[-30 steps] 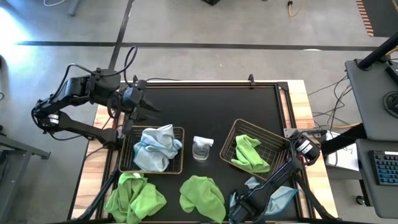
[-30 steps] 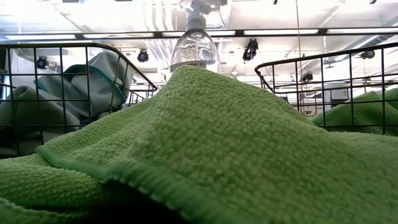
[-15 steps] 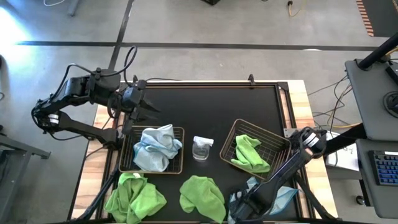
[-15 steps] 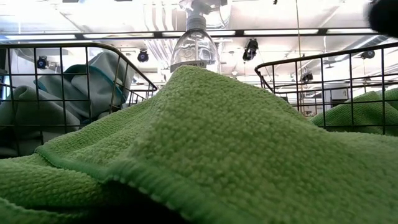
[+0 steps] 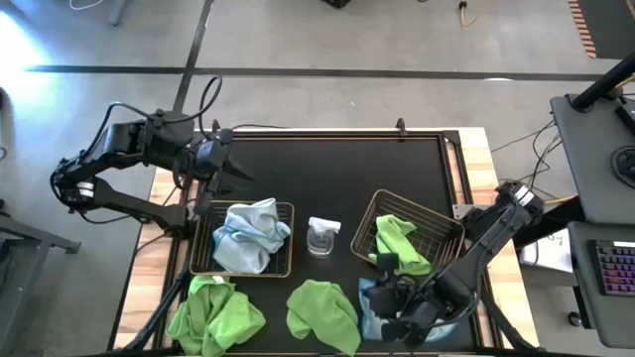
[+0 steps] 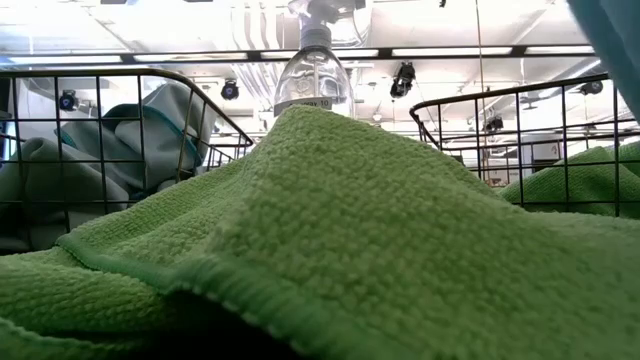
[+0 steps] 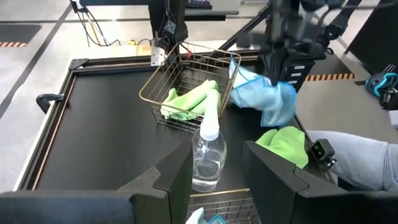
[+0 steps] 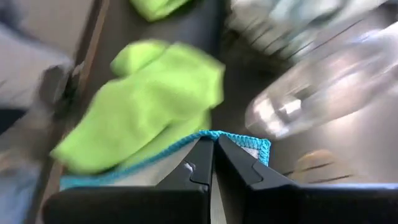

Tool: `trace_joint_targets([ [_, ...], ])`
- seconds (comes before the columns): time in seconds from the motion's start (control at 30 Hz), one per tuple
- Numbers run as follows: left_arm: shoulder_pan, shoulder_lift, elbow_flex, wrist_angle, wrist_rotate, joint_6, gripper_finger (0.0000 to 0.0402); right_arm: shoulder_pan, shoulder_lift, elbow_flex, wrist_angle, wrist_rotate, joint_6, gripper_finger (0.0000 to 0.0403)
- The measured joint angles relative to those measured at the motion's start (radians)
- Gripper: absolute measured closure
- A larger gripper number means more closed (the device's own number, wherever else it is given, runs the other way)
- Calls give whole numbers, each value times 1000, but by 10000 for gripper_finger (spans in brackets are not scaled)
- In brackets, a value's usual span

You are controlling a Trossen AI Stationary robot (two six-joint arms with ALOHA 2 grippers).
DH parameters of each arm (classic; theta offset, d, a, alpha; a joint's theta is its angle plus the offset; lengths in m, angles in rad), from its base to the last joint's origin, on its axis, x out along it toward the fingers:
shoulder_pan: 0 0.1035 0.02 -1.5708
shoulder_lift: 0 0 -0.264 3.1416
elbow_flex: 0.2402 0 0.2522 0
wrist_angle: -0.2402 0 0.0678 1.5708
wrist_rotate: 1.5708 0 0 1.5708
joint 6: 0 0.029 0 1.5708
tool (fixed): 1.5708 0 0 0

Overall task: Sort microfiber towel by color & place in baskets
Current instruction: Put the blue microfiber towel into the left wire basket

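The high view looks straight down on the whole table [image 5: 327,169]. The low view sits at tabletop height — pressed against a green towel [image 6: 340,240]. Each wrist camera looks past its own fingers — both share the spray bottle [image 7: 208,155].

I work in a lab or workshop: grey concrete floor [image 5: 327,40] with taped lines, loose cables [image 5: 516,149], a keyboard desk [image 5: 605,268] right of my table [image 5: 327,169], ceiling strip lights [image 6: 450,50].
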Motion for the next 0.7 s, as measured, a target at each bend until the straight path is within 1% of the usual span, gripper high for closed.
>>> trace_joint_targets([
  [0.07, 0, 1, 0, -6, 0, 0, 274, -2, -15, 0, 44, 86, -45, 394],
  [0.13, 0, 3, 0, -7, 0, 0, 274, -7, -31, 0, 99, 149, -106, 394],
  [0.27, 0, 9, 0, -7, 0, 0, 274, -24, -49, 0, 261, 239, -250, 394],
  [0.43, 0, 25, 0, -7, 1, 0, 274, -45, -49, 0, 487, 338, -479, 394],
  [0.57, 0, 45, 0, -6, 4, 0, 274, -66, -50, 0, 626, 433, -617, 394],
  [0.63, 0, 60, 0, -6, 18, 0, 274, -80, -50, 0, 675, 497, -658, 394],
  [0.7, 0, 76, 0, -5, 67, 8, 274, -98, -50, 0, 707, 558, -683, 394],
])
